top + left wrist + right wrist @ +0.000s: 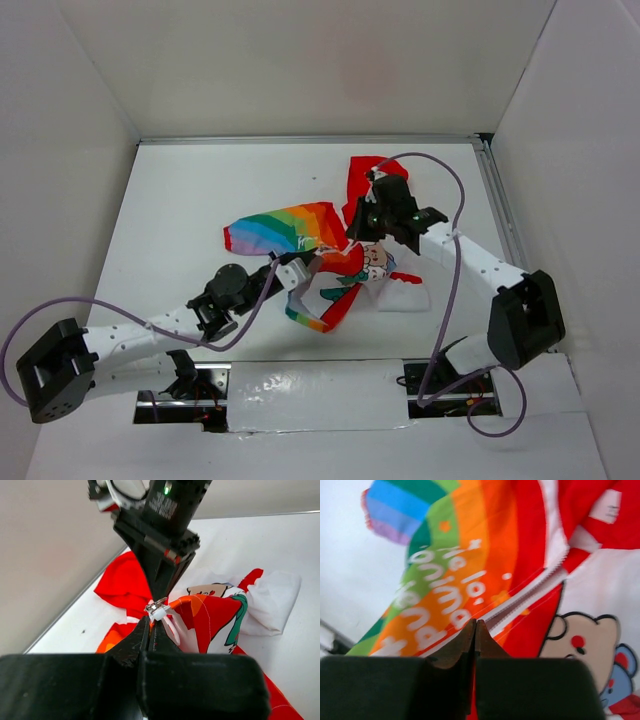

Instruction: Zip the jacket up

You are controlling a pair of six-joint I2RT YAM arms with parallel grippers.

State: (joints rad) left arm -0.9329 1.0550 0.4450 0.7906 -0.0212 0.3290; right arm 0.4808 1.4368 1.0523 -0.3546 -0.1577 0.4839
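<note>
Fingers [136, 641] on my left gripper [151, 622] are pressed together, with a small white zipper pull [159, 612] nipped at their tips (a metal bit glints on top of it). My right gripper [159, 593] comes down from above in the left wrist view. Its two black jaws are likewise drawn to a point, and that point shows just beyond the pull, with red cloth of the jacket [330, 260] behind it. From the right wrist camera I see the same closed tips at the edge where the zipper teeth [530, 592] run up and to the right. The teeth lie between the rainbow side [440, 595], with its white lettering, and the white side with a cartoon bear [585, 640]. The two grippers' tips are apart, the right one lower.

From above, the jacket sits about the middle of the table [170, 200], between the two arms. Its rainbow side fans out to the left, the red hood [362, 178] lies toward the far wall, and a white part [405, 296] lies flat on the near right. Cloth around the grippers is pulled up off the table. I cannot tell how far the zipper is joined below the pull.
</note>
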